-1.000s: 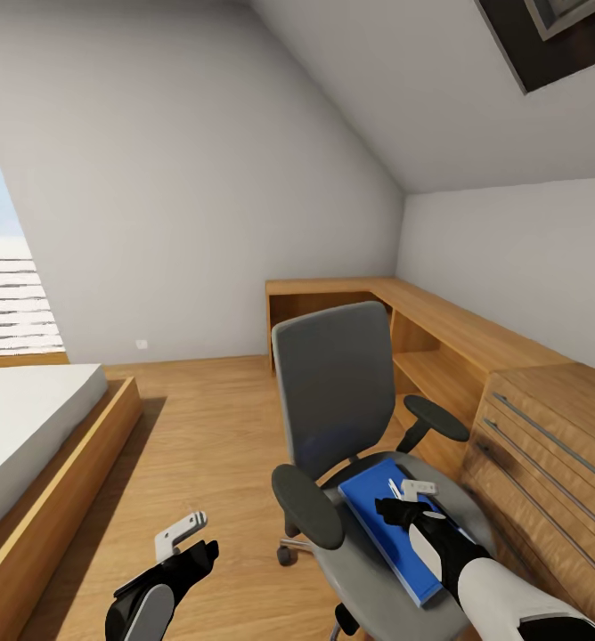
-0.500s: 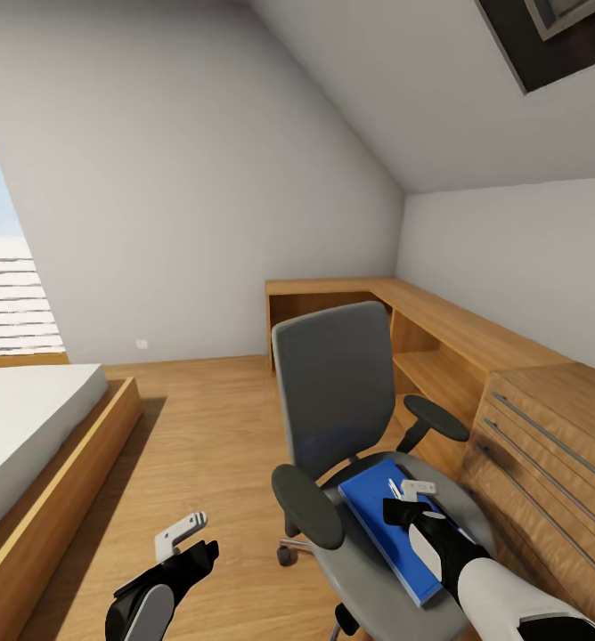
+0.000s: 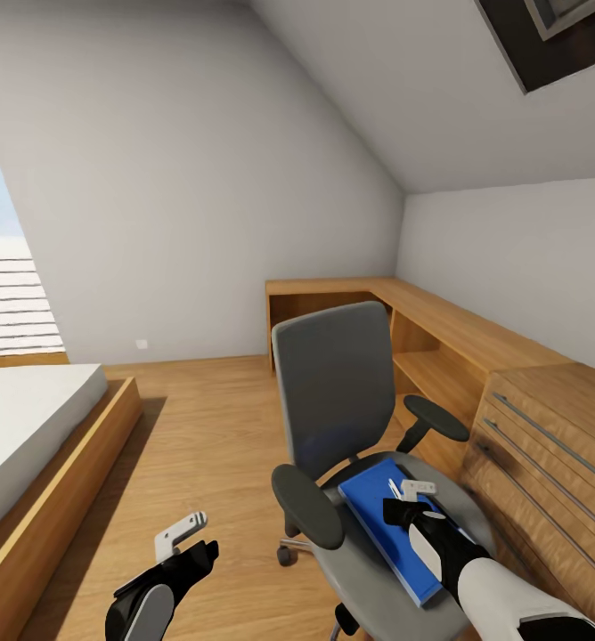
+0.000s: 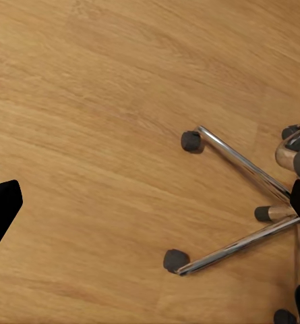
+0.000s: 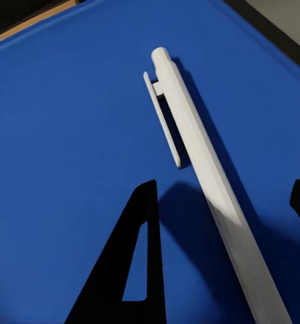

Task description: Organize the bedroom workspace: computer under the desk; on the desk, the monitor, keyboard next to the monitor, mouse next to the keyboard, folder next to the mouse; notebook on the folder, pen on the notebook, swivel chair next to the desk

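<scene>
The swivel chair (image 3: 338, 383), grey with black armrests, stands mid-room with its chrome base (image 4: 241, 246) on the wood floor. A bright blue folder (image 3: 378, 525) lies flat on its seat. On the folder rests a pale pen (image 3: 394, 488), seen close up as a white clip pen (image 5: 203, 162). My right gripper (image 3: 395, 509) hovers just above it, open, with the pen lying between its black fingers (image 5: 139, 263) and untouched. My left gripper (image 3: 199, 552) hangs open over the floor beside the chair base. Desk, monitor, keyboard, mouse, computer and notebook are out of view.
A white-sheeted bed (image 3: 30, 427) in a wooden frame lies at the left. A light wooden drawer unit (image 3: 547, 445) stands close to the chair's right, with a wooden corner shelf (image 3: 422, 312) behind. Open floor (image 3: 208, 427) separates bed and chair.
My right gripper has partly closed above the pen. Everything else is still.
</scene>
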